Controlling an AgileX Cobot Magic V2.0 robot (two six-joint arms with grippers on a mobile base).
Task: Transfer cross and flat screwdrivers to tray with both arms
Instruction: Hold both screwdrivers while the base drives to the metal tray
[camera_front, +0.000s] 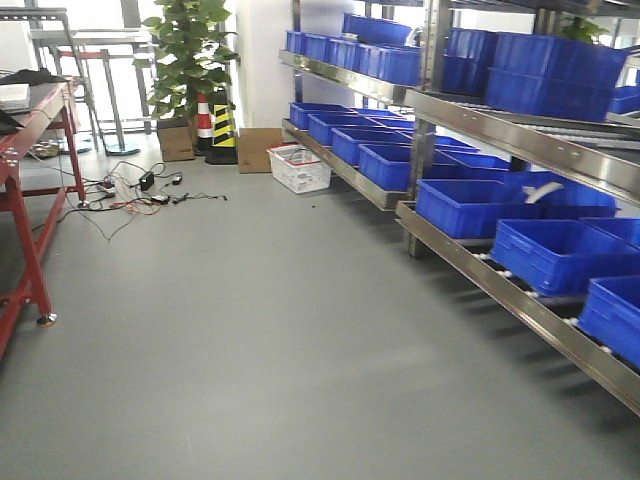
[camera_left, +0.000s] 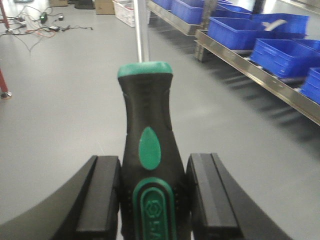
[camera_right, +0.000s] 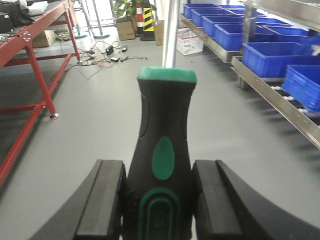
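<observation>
In the left wrist view my left gripper is shut on a black-and-green screwdriver by its handle. The steel shaft points away, and its tip is out of frame. In the right wrist view my right gripper is shut on a second black-and-green screwdriver. Its shaft also runs out of frame at the top. I cannot tell which is cross and which is flat. Both are held above the grey floor. The tray is out of view. Neither arm shows in the front view.
Steel racks with several blue bins line the right side. A red-framed workbench stands at the left. At the back are a white basket, a cardboard box, a striped cone, a plant and floor cables.
</observation>
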